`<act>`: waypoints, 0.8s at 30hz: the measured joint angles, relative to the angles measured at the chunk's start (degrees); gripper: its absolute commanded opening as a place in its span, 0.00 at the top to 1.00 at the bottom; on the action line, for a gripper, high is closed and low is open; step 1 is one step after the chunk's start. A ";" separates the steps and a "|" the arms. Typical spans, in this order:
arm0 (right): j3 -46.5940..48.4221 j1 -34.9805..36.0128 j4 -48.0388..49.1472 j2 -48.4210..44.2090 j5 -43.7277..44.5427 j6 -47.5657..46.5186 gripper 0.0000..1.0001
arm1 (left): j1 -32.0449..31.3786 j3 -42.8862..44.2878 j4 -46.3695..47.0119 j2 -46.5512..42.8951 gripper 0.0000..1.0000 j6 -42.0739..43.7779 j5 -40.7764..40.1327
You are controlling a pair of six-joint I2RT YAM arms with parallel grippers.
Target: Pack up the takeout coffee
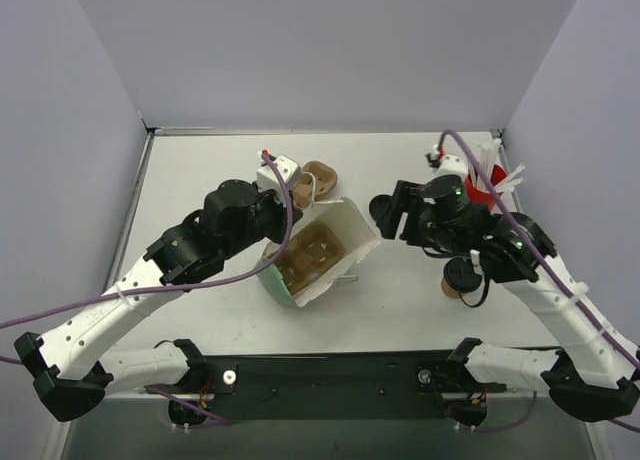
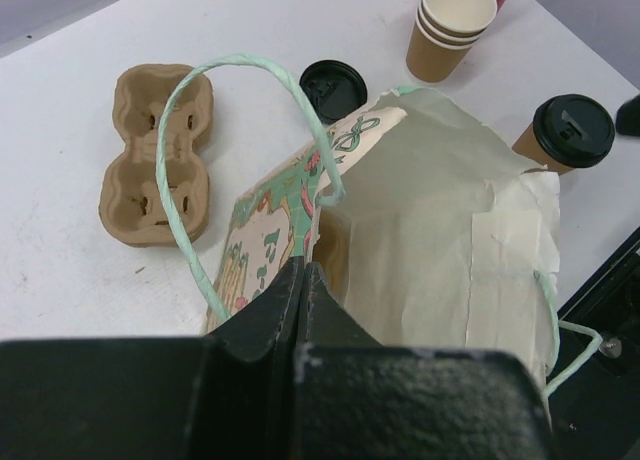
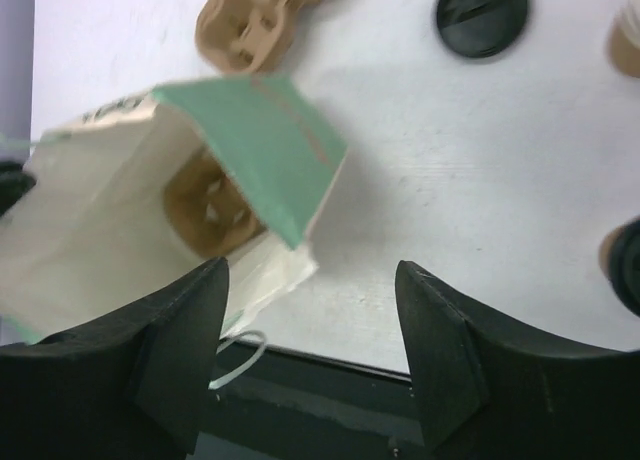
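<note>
- Item under inspection: the takeout coffee [image 2: 568,132] is a small tapered brown kraft-paper cup capped with a black lid. It stands upright on the white tabletop [image 2: 60,270], to the right of the bag and toward the near edge. In the top view it sits beneath the right arm's forearm.
- Handling, in my judgement: the paper wall is thin, so the cup is light if empty and heavier and liable to spill if filled. A hard squeeze will dent it, and the lid looks only pressed on. Take it around the body just below the lid, and keep it upright.
- Left jaws: pressed together, pinching the rim of the white paper bag with a green printed side [image 1: 335,225]. The bag lies tilted with its mouth held open.
- Right jaws: spread and holding nothing, beside the bag's mouth and well apart from the coffee.
- In the bag: a moulded brown pulp cup carrier [image 1: 305,258]. Its hollows look the likely seat for the cup.
- Other items:
  - a second pulp carrier [image 2: 155,155];
  - a loose black lid [image 2: 333,88];
  - a stack of open brown paper cups [image 2: 450,25];
  - a red cup of white sticks [image 1: 487,188].
- Obstructions:
  - The green twisted handle loop [image 2: 238,60] arcs beside the mouth and could snag.
  - Your right forearm overhangs the coffee, so you would need to draw back first.
  - Do not mistake the stack for the capped cup.
</note>
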 measured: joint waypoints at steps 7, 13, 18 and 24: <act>-2.43 -15.21 -6.43 -7.74 3.45 4.66 0.33 | 0.00 0.46 0.48 0.11 1.00 0.07 2.01; -9.79 -26.73 -12.52 -2.80 0.46 7.80 0.33 | 0.00 6.82 -2.32 3.50 1.00 -1.88 3.43; -14.64 -33.46 -14.49 -0.87 -1.07 8.13 0.28 | 0.00 11.80 -4.17 6.32 1.00 -4.02 6.38; -15.78 -39.21 -14.71 -0.90 -1.07 7.17 0.23 | 0.00 11.85 -6.56 7.26 1.00 -5.38 8.11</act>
